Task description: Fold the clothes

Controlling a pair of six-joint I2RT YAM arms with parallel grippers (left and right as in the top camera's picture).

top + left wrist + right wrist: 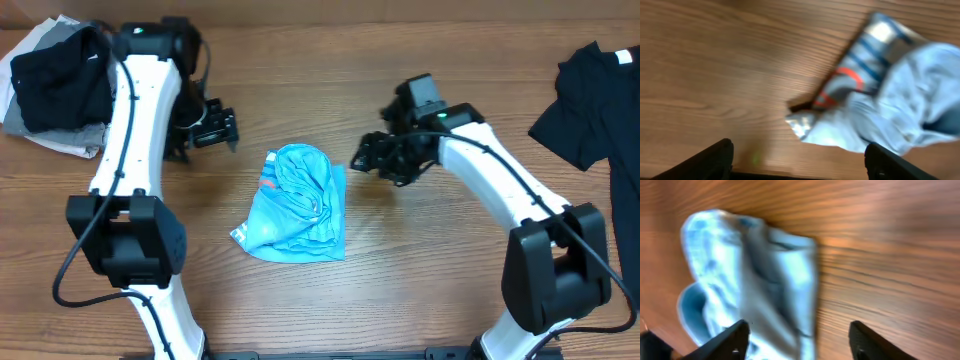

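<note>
1. Since any fold has to start from where the cloth sits, I note first that the light blue T-shirt (296, 205) lies bunched in a heap in the middle of the surface (430, 290), between my two arms and not spread flat.
2. Its long axis runs roughly from the far side toward the arm bases, leaning a little. The rounded end is farther away and the broader end is nearer the bases.
3. My left claw (215, 126) hangs off the heap's far-left corner, near it but apart. Its wrist view is blurred, yet the fingers stand wide with nothing between them, and the shirt lies ahead and to the right.
4. My right claw (362, 158) sits just beside the heap's far-right edge, so it is the nearer of the two. Its fingers are spread and I see nothing gripped.
5. I judge the next move to be a short reach inward from each side to catch an edge and pull the heap open.
6. The pile of dark and grey clothes (55, 85) and the black garment (600, 95) lie well apart at opposite far corners.
</note>
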